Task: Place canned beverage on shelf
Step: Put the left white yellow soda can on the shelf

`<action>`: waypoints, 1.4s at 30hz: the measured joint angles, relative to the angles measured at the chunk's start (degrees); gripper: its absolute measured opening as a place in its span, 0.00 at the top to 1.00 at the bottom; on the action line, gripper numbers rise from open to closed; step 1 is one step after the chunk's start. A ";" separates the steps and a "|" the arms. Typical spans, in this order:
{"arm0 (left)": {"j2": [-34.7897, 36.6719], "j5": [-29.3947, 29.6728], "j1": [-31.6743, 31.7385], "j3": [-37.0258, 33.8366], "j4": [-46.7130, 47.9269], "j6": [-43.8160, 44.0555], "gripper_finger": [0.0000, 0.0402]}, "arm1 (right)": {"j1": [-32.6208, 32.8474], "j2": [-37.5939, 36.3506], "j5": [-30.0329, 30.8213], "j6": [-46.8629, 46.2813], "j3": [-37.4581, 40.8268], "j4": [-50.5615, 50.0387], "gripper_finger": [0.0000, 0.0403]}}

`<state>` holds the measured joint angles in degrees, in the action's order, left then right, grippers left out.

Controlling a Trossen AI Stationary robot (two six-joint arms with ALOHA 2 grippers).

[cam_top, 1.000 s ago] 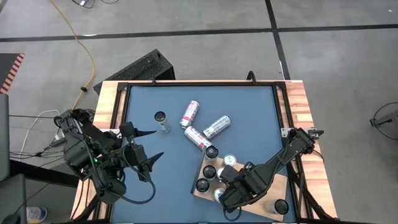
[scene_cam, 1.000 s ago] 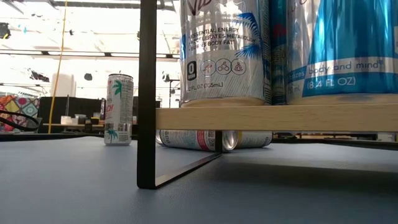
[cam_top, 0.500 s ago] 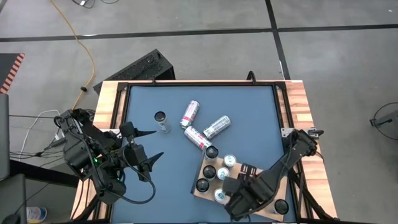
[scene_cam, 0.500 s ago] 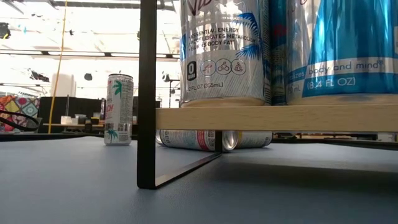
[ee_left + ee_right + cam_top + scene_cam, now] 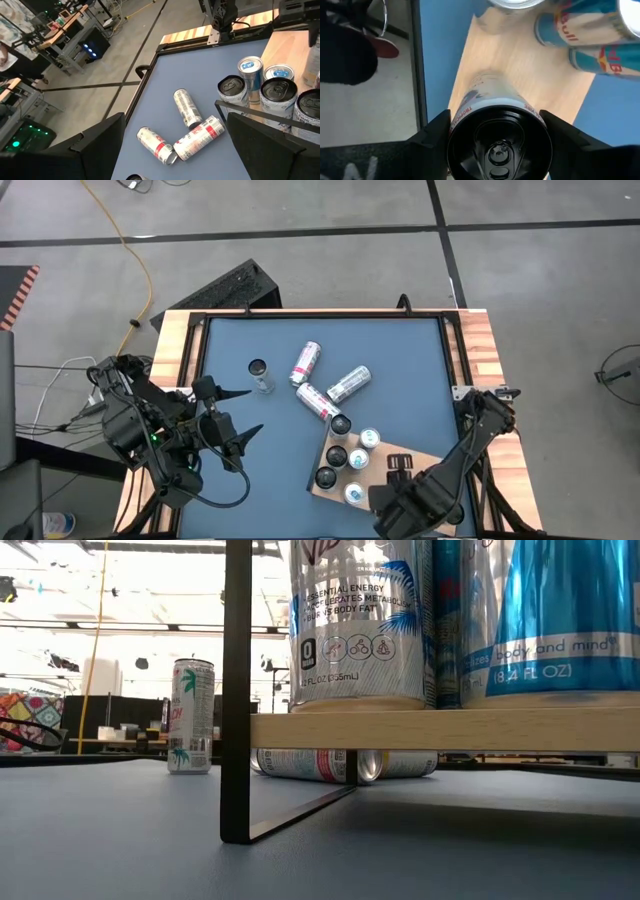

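The right end effector [image 5: 497, 131] grips a slim aluminium beverage can with a black top [image 5: 499, 137], held over the near right part of the flat light-brown wooden shelf [image 5: 420, 462] on the blue-grey counter [image 5: 400, 360]; it seems not yet set down, so the next move calls for a gentle lowering and then opening. The left end effector [image 5: 240, 412] waits open at the near left. The held can reads "TROPICAL VIBE", and a shelf can [image 5: 362, 620] reads "ESSENTIAL ENERGY".

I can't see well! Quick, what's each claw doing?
Left claw: open, empty, over the left part of the table.
Right claw: around a black-topped can over the shelf.
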<state>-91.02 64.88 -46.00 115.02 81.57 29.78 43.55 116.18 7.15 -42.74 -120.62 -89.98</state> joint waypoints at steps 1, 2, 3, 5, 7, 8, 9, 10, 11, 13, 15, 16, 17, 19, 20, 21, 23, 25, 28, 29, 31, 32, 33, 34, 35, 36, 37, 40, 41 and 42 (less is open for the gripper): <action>0.00 0.00 0.00 0.00 0.01 0.00 0.16 | -0.22 -0.15 -0.01 -0.08 0.00 -0.04 0.44; 0.00 0.00 0.00 0.00 -0.01 -0.02 0.16 | -0.24 -0.59 0.20 -0.07 0.04 0.00 0.44; 0.00 0.00 0.00 0.00 0.01 -0.07 0.16 | -0.24 -1.14 0.46 -0.02 0.04 0.03 0.44; 0.00 0.00 0.00 0.00 -0.01 -0.09 0.16 | -0.30 -2.86 1.06 -0.38 0.02 -0.03 0.44; 0.00 0.00 0.00 0.01 0.01 -0.11 0.16 | 0.05 -5.35 1.91 -1.52 0.59 -0.03 0.44; 0.00 0.02 0.00 0.00 0.01 -0.13 0.16 | 0.10 -6.86 2.41 -2.69 1.57 0.22 0.44; 0.00 0.02 0.00 0.02 0.00 -0.11 0.16 | 0.22 -8.64 2.78 -4.34 3.44 0.45 0.44; 0.00 0.02 0.00 0.02 0.01 -0.12 0.16 | 0.44 -10.64 2.91 -5.99 6.04 0.68 0.44; 0.00 0.02 0.00 0.02 0.01 -0.15 0.16 | 0.68 -12.70 2.87 -7.72 9.22 0.53 0.44; 0.00 0.02 0.00 0.02 0.01 -0.13 0.16 | 1.23 -16.45 0.96 -10.92 15.94 -0.38 0.44; 0.00 0.13 0.00 0.02 0.01 -0.15 0.16 | 1.81 -19.81 -1.16 -14.56 21.96 -0.82 0.44; 0.00 0.37 0.00 0.02 0.01 -0.15 0.16 | 2.22 -21.42 -1.64 -16.15 24.32 -0.49 0.44; 0.00 0.53 0.00 0.02 0.00 -0.15 0.16 | 2.57 -22.81 -1.84 -17.42 26.14 -0.20 0.44; 0.00 1.02 0.00 0.02 0.00 -0.15 0.16 | 3.45 -25.05 -1.89 -18.67 28.33 0.06 0.44; 0.00 1.28 0.00 0.02 0.01 -0.09 0.16 | 3.91 -25.87 -1.84 -18.80 29.02 0.03 0.44; 0.00 1.59 0.00 0.02 0.01 0.09 0.16 | 4.32 -26.45 -1.71 -18.80 29.38 -0.11 0.44; 0.00 1.84 0.00 0.02 0.01 0.61 0.16 | 5.42 -27.03 -1.19 -18.69 29.51 -0.13 0.44; 0.00 2.05 0.02 0.02 0.01 0.84 0.16 | 6.97 -27.08 -0.63 -18.38 29.51 0.05 0.44; 0.00 2.58 0.02 0.02 0.00 1.09 0.16 | 10.01 -27.08 -1.07 -17.44 29.51 0.02 0.44; 0.00 2.78 0.02 0.02 -0.01 1.31 0.16 | 10.97 -27.08 -1.39 -17.47 29.51 0.16 0.44; 0.00 2.98 0.02 0.02 0.00 1.53 0.16 | 12.92 -27.04 -1.71 -17.89 29.51 0.13 0.44; 0.00 3.06 0.02 0.02 -0.01 1.53 0.16 | 13.88 -27.04 -1.69 -18.77 29.53 -0.01 0.44; 0.00 3.10 0.02 0.02 -0.01 1.53 0.16 | 14.74 -27.04 -1.55 -19.74 29.53 -0.11 0.44; 0.00 3.28 0.04 0.02 -0.01 1.55 0.16 | 15.49 -27.04 -1.22 -20.47 29.53 -0.09 0.44; 0.00 3.46 0.20 0.02 -0.01 1.54 0.16 | 16.13 -27.04 -1.06 -20.72 29.53 -0.03 0.44; 0.00 3.45 0.32 0.02 -0.01 1.55 0.16 | 16.69 -27.04 -1.06 -20.75 29.53 0.00 0.44; 0.00 3.46 0.45 0.02 -0.01 1.62 0.16 | 17.26 -27.03 -1.07 -20.68 29.53 0.00 0.44; 0.00 3.66 1.05 0.02 -0.01 2.10 0.16 | 18.48 -27.01 -1.14 -20.44 30.18 0.04 0.44; 0.00 3.76 1.31 0.02 -0.03 2.27 0.16 | 18.71 -26.97 -1.24 -20.44 30.51 -0.08 0.44; 0.00 3.80 1.53 0.02 -0.03 2.40 0.16 | 19.10 -26.97 -1.28 -20.45 30.91 -0.04 0.44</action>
<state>-91.02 68.69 -44.47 115.04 81.54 32.18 62.65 89.21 5.88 -63.19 -89.71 -90.02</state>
